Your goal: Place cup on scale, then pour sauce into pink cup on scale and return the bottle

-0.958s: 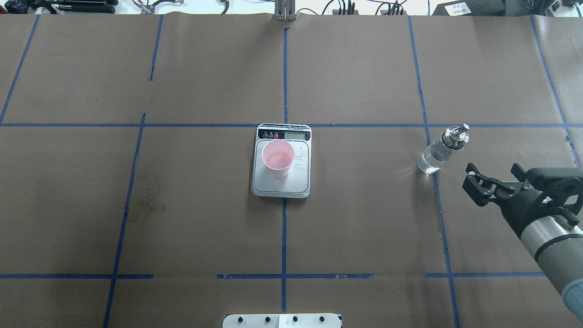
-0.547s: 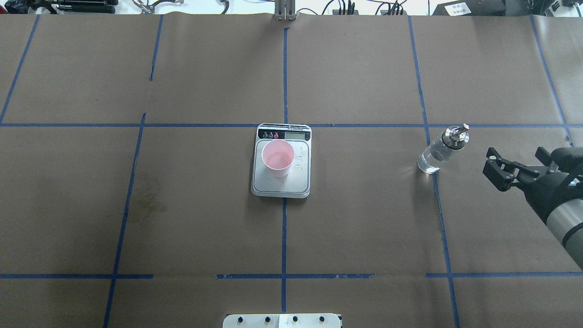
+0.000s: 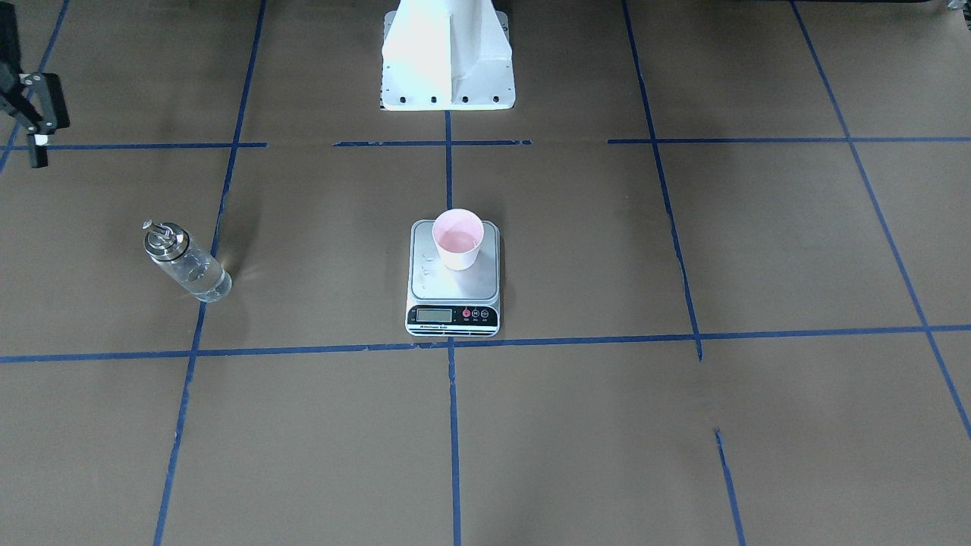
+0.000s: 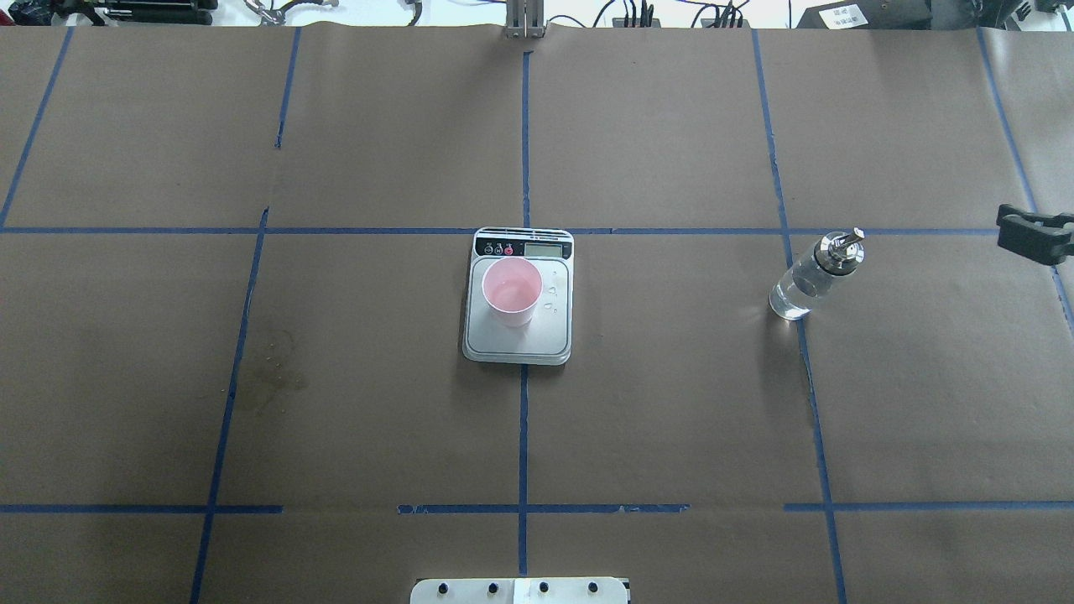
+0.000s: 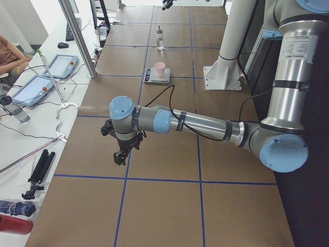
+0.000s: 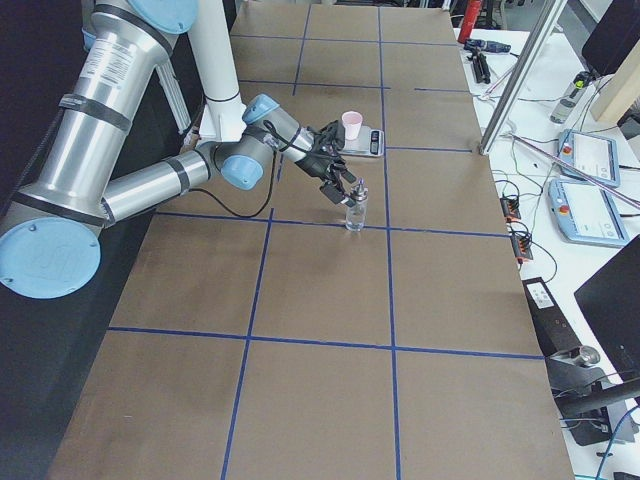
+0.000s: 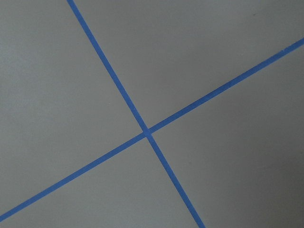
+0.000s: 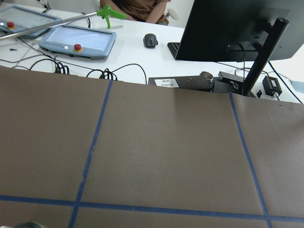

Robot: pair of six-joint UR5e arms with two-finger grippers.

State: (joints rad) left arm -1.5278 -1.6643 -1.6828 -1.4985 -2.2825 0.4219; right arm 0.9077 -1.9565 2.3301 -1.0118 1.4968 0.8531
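The pink cup (image 4: 512,289) (image 3: 457,239) stands upright on the steel platform of the scale (image 4: 518,340) (image 3: 455,296) at the table's middle. A few drops lie on the platform beside it. The clear glass bottle (image 4: 807,281) (image 3: 188,265), with clear sauce in it, stands free on a blue tape line to the right. My right gripper (image 4: 1049,239) (image 3: 30,76) hangs open at the frame edge, well apart from the bottle and holding nothing. My left gripper (image 5: 121,154) hovers over bare paper far to the left; it is open.
The robot's white base (image 3: 447,61) (image 4: 520,590) sits at the near table edge. A faint stain (image 4: 273,377) marks the brown paper left of the scale. Tablets (image 6: 590,160), cables and a monitor (image 8: 232,28) line the far desk, where a person (image 5: 10,51) sits.
My right gripper has drawn back to the right and farther across the table, away from the bottle, until it is mostly out of the overhead view. Cup, scale and bottle have not moved.
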